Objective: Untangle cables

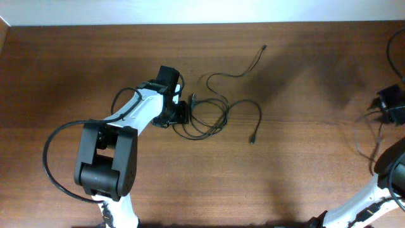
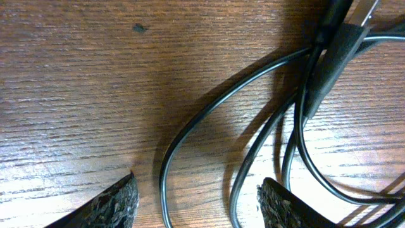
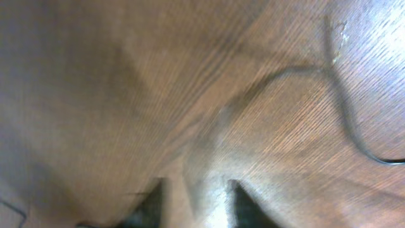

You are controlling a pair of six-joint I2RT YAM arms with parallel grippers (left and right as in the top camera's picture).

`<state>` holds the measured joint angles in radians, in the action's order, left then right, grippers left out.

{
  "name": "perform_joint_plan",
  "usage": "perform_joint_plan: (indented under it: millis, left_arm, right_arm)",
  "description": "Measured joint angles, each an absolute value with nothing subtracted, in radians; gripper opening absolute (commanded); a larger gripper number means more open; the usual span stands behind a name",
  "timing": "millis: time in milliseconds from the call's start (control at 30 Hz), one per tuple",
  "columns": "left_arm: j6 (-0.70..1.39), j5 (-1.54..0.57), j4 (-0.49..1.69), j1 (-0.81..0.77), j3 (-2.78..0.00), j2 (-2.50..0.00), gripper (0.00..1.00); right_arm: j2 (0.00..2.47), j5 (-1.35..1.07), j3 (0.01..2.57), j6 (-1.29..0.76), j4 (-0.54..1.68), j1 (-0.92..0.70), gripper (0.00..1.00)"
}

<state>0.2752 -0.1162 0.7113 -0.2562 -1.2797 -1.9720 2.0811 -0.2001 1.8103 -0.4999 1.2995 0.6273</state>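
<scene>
Black cables (image 1: 212, 117) are lying in loose, overlapping loops near the centre of the wooden table (image 1: 304, 164). Left gripper (image 2: 199, 206) is hovering low over the table centre, jaws apart, with two strands running between them. Right gripper (image 3: 195, 206) is hanging near the table's right edge, jaws apart, gripping nothing.

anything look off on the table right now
The cables lie tangled in overlapping loops at the left gripper; one end trails off alone toward the far side. Nothing looks damaged.
</scene>
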Motion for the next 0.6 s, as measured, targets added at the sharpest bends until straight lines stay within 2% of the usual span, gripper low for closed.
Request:
perform_joint_plan:
  millis: [33, 267, 600]
  left_arm:
    - [0.276, -0.116, 0.710, -0.256, -1.280, -1.972, 0.64]
    - [0.275, -0.116, 0.710, -0.256, -1.280, -1.972, 0.67]
    - [0.275, -0.116, 0.710, -0.256, -1.280, -1.972, 0.68]
  right_arm:
    - [2.081, -0.196, 1.798, -0.496, 1.300, 0.627, 0.98]
    - [2.081, -0.121, 1.841, -0.471, 1.408, 0.627, 0.99]
    - [2.081, 0.334, 1.842, -0.551, 1.489, 0.634, 0.98]
